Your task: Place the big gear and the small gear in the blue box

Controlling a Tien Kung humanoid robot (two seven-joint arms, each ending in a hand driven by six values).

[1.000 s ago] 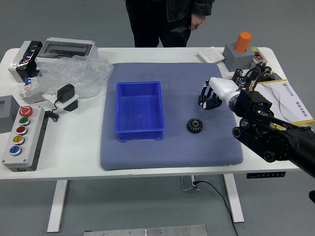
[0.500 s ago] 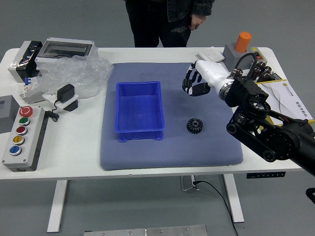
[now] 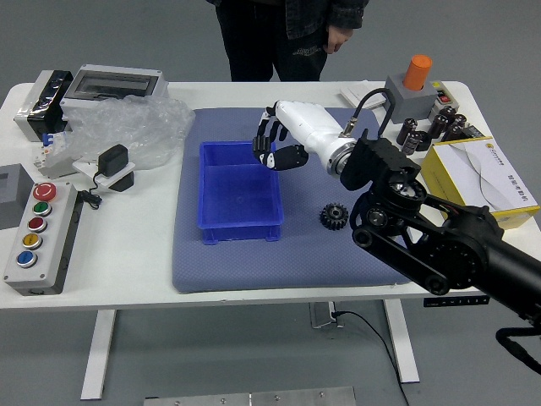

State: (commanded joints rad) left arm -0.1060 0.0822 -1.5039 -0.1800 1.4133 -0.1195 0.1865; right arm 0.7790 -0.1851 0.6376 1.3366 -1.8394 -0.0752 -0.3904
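The white table (image 3: 127, 271) had a smooth, flat top with rounded far corners, and a blue-grey mat (image 3: 254, 275) with a finely textured surface covered its middle. On the mat's left half sat the open, rectangular blue box (image 3: 237, 190), plastic and straight-walled. The black toothed gear (image 3: 334, 216), round and dark, lay on the mat to the right of the box, well in from the mat's near edge; whether it was the big or small one could not be told

The right arm (image 3: 473, 254), black and jointed, reached in from the right edge over the table, bent at the wrist. Its right hand (image 3: 300, 127), white-backed, pointed left and hung over the blue box's far right corner, hiding it. Whether the hand was open or closed on something could not be told

A person (image 3: 279, 38) in dark clothes stood beyond the far edge, one hand (image 3: 337, 38) hanging down. The forearm partly covered a yellow carton (image 3: 435, 173) by the right edge. A crumpled clear plastic bag (image 3: 135, 127) lay toward the far left corner, and a grey button box (image 3: 55, 245) stood at the near left corner
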